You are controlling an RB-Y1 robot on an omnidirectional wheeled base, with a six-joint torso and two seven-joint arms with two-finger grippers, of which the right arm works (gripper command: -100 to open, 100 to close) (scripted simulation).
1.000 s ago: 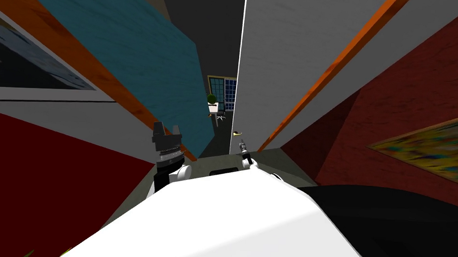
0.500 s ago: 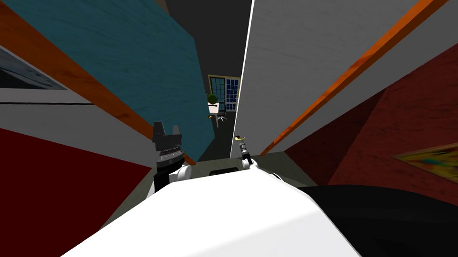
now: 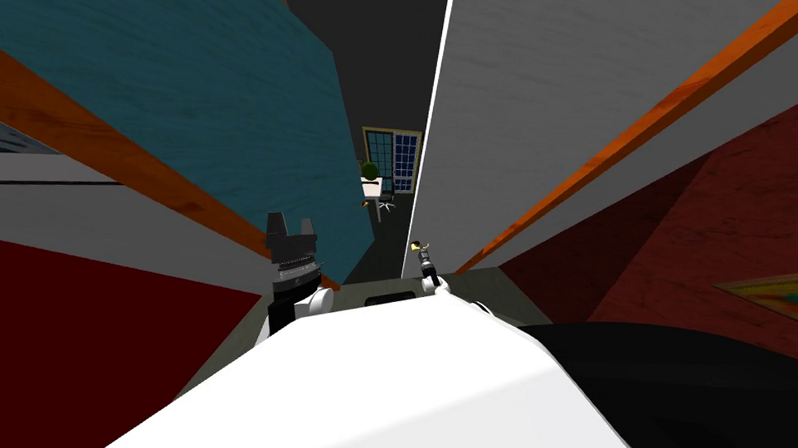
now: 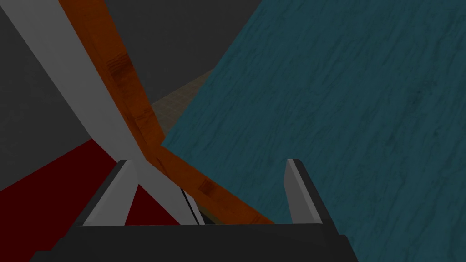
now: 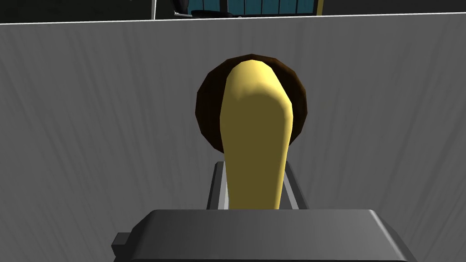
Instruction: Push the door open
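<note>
Doorway ahead, head view: grey door (image 3: 518, 105) on the right side, swung partly away, its free white edge (image 3: 431, 152) running nearly vertical. Left of that edge a narrow gap stays open, bounded on the far side by a teal wall (image 3: 186, 85). Through the gap: window (image 3: 391, 161), potted plant (image 3: 369, 171), office chair (image 3: 385, 202), all well beyond.

Orange frame trim (image 3: 641, 126) runs along the door's hinge side; a matching orange strip (image 3: 101, 153) borders the teal wall on the left. Red walls flank both sides. Olive-grey floor (image 3: 470, 280) shows at the door's foot.

Right gripper (image 5: 254, 166): fingers narrow, pressed against both sides of the yellow lever handle (image 5: 255, 127). Lever springs from a dark brown round plate (image 5: 207, 109) on the door face, close to the free edge.

Left gripper (image 4: 209, 161): fingers wide apart, nothing between them, raised in front of the left trim where it meets the teal wall; touching neither, as far as can be seen.
</note>
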